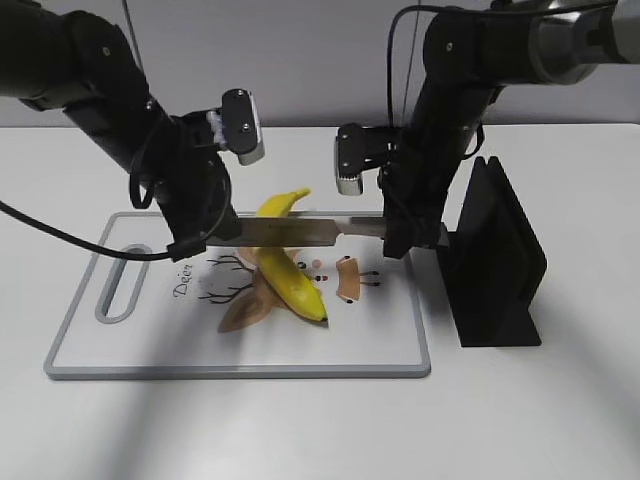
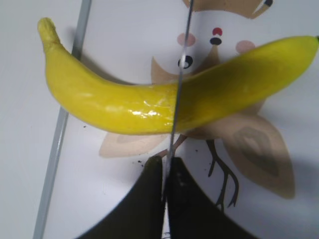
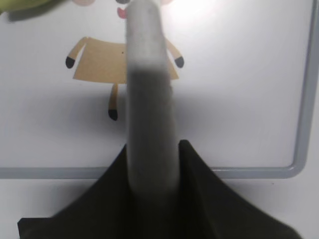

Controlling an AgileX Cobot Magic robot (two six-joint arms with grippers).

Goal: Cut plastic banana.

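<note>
The plastic banana (image 1: pixel 285 270) lies whole on the white cutting board (image 1: pixel 330 350), stem at the back. A knife (image 1: pixel 300 232) is held level across the banana's middle. My left gripper (image 1: pixel 212 240) is shut on the blade's tip. My right gripper (image 1: pixel 393 235) is shut on the grey handle (image 3: pixel 149 99). In the left wrist view the blade (image 2: pixel 177 99) shows edge-on, crossing the banana (image 2: pixel 119 104) from my fingertips (image 2: pixel 165 163). I cannot tell whether the blade touches the banana. The right wrist view shows my fingers (image 3: pixel 152 152) around the handle and a bit of the banana (image 3: pixel 20 5).
A black knife stand (image 1: pixel 500 260) stands on the table just right of the board, close to my right arm. The board has a slot handle (image 1: pixel 118 290) at its left end and a printed deer drawing (image 1: pixel 250 305). White table lies in front.
</note>
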